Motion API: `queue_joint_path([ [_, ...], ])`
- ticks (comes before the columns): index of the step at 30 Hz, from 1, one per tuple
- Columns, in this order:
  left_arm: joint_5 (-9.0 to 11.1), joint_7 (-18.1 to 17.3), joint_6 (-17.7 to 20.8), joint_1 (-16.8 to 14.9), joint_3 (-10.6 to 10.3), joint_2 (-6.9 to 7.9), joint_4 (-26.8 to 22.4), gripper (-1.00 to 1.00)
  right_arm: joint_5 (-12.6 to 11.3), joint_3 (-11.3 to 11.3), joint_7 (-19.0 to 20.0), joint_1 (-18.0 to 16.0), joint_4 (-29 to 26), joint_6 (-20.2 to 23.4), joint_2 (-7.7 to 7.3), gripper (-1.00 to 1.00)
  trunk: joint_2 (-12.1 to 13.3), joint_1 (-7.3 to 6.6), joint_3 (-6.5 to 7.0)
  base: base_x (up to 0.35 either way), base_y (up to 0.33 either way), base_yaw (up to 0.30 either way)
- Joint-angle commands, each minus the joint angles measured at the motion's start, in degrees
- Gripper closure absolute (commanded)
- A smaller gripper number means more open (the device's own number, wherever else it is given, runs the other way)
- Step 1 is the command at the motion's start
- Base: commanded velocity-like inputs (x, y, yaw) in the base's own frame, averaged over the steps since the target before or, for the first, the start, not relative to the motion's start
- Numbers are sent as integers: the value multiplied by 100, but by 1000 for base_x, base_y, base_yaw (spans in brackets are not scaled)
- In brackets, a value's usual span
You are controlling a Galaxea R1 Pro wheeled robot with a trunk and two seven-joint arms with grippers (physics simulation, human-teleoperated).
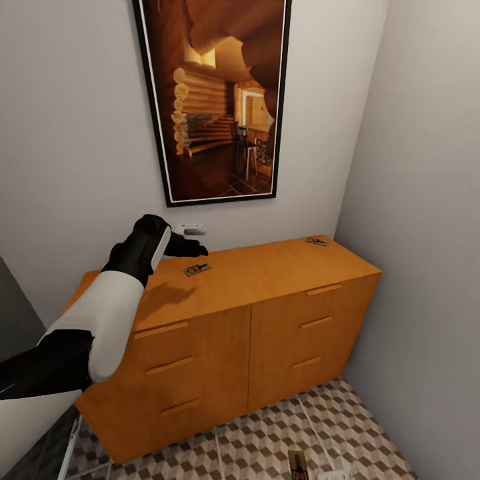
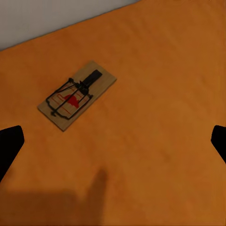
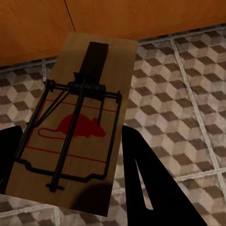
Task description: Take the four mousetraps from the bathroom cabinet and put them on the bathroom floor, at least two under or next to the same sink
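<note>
Mousetrap (image 2: 77, 94) on the cabinet (image 1: 267, 270) top sits just ahead of the left hand (image 2: 113, 141), long axis slanted across the wide-open fingers, so that arm's nearer and probably needs a wrist twist first. Right hand (image 3: 70, 155) is clamped on another mousetrap (image 3: 77, 122) above the bathroom floor (image 3: 188, 94).

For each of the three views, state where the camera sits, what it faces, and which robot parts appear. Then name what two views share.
Head view: from the robot's head, down at the cabinet, framed picture and tiled floor; the left arm shows.
Left wrist view: above the cabinet top, facing a mousetrap; dark fingertips at the edges.
Right wrist view: low, facing floor and cabinet; right end effector grips a mousetrap.
Shared: head and left wrist views both show the same trap on the cabinet.
</note>
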Motion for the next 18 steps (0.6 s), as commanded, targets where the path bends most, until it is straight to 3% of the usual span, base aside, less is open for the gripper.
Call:
queue_joint_path([
  [1, -61, -48, 16, -2, 7, -2, -4, -100, -64, 21, 48, -5, 7, -21, 0, 100, -3, 0, -5, 0, 28, -11],
  [18, -68, -48, 16, 1, 9, 1, 41, -100, -64, 21, 48, -4, 7, -21, 2, 100, -3, 0, -5, 30, 20, -2],
])
